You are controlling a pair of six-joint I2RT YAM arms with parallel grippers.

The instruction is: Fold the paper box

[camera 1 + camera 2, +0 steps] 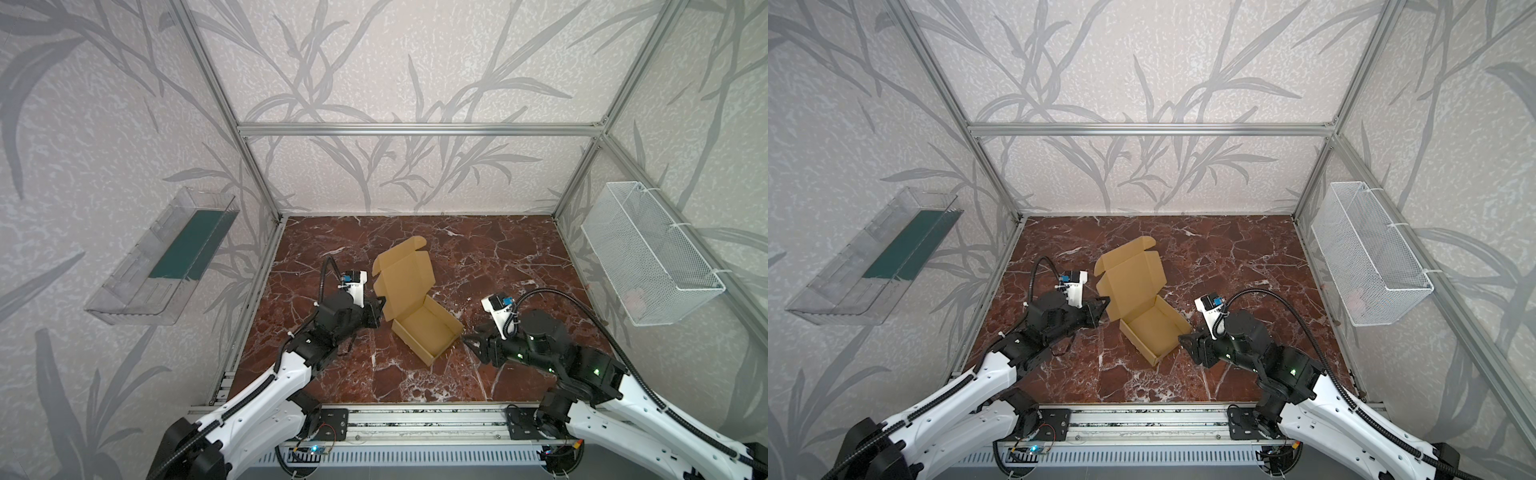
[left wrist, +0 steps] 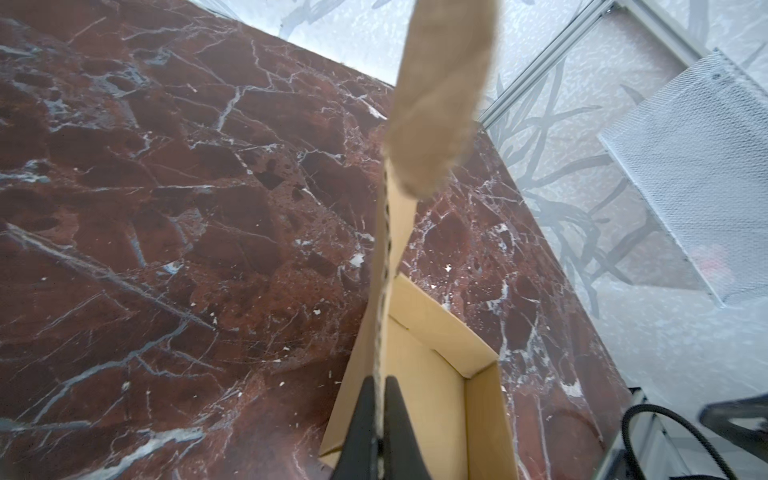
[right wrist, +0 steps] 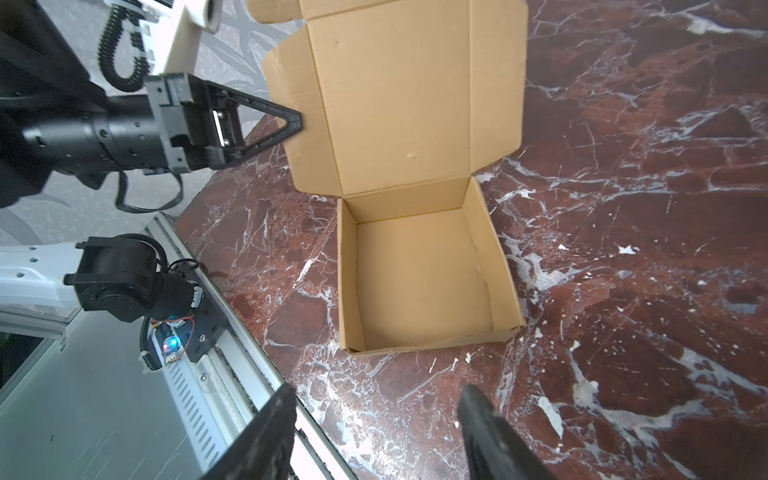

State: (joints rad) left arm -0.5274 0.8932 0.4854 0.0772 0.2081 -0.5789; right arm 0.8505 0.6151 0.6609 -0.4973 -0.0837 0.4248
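Note:
The tan paper box (image 1: 428, 328) (image 1: 1154, 328) sits mid-table as an open shallow tray with its lid (image 1: 403, 278) standing up behind it. My left gripper (image 1: 379, 309) (image 1: 1104, 307) is shut on the lid's side flap. In the left wrist view the corrugated edge (image 2: 384, 266) runs between the two black fingers of the left gripper (image 2: 378, 382). The right wrist view shows that same gripper (image 3: 297, 120) at the flap, with the box (image 3: 419, 274) below it. My right gripper (image 1: 467, 338) (image 1: 1183, 340) (image 3: 376, 395) is open, holding nothing, just off the tray's near right corner.
The red marble table top (image 1: 498, 257) is ringed by an aluminium frame, with a rail (image 1: 415, 419) along the front edge. A white wire basket (image 1: 648, 253) hangs on the right wall. A clear plastic bin (image 1: 166, 257) hangs on the left wall.

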